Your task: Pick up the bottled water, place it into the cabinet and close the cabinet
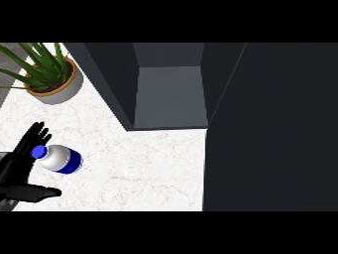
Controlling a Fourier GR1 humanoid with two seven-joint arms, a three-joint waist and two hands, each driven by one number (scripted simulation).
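Observation:
The water bottle [62, 159] stands on the white marble counter [142, 168] at the lower left; it is clear with a blue cap and a blue label band. My left hand [14, 171] is just left of it, fingers straight and spread, thumb pointing right below the bottle; the fingers sit beside the cap without curling round it. The dark cabinet [170, 96] stands at the back, its inside showing, and its open door [281, 129] fills the right side of the view. My right hand does not show.
A potted plant [53, 79] with long green leaves sits at the back left of the counter, left of the cabinet. Bare marble lies between the bottle and the cabinet's front.

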